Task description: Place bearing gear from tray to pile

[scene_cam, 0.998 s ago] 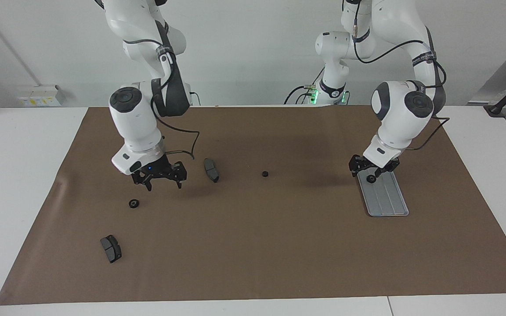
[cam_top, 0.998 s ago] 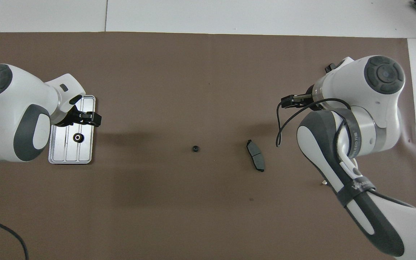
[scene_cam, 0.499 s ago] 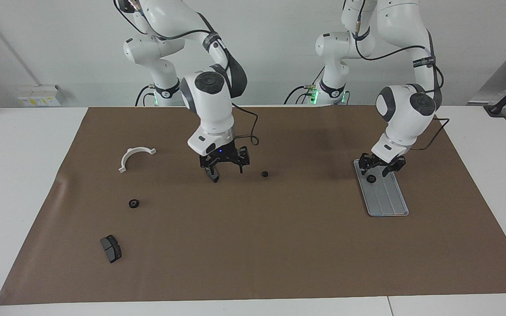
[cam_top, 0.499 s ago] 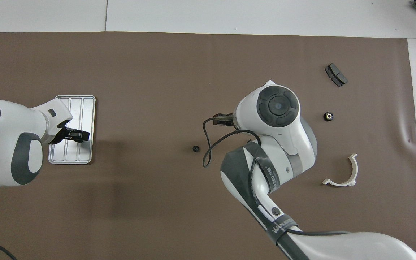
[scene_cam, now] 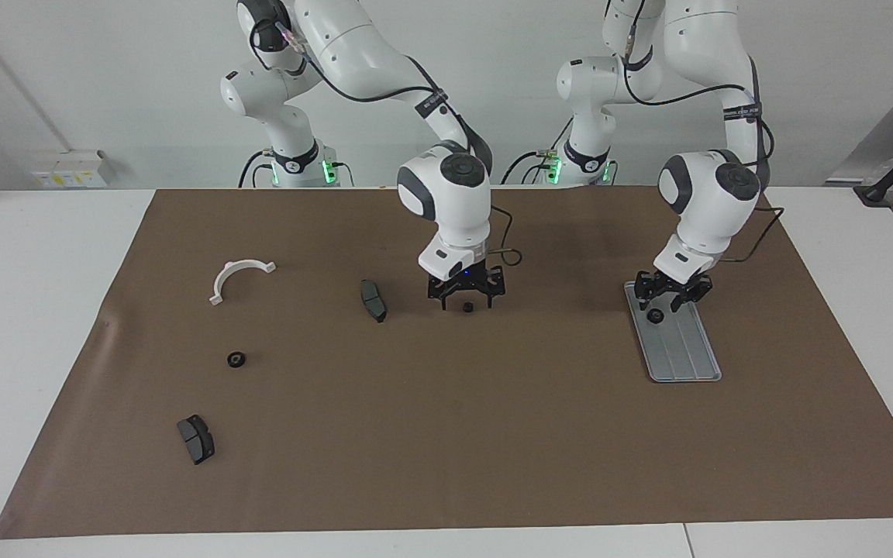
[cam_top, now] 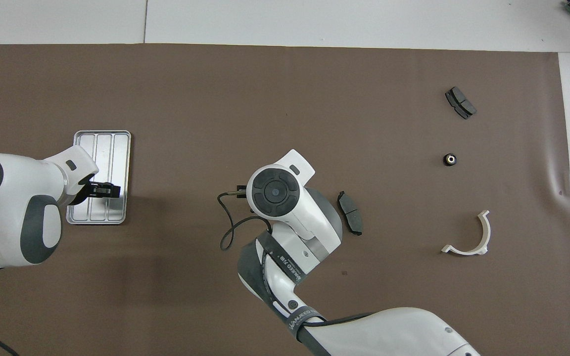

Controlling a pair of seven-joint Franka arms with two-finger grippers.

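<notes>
The small black bearing gear lies on the silver ribbed tray, at the tray's end nearer the robots. My left gripper is low over it, fingers apart on either side, and hides it from overhead. The pile lies toward the right arm's end: a white half-ring bracket and two dark brake pads. My right gripper stands open at mid-table, straddling a small black part.
A brown mat covers the table. Another black ring-shaped part lies between the bracket and the brake pad farther from the robots. The right arm's wrist hides the mid-table part from overhead.
The right arm has swung from the pile end to mid-table and now hangs over the small black part. The left gripper has settled over the gear on the tray, its fingers narrowing.
</notes>
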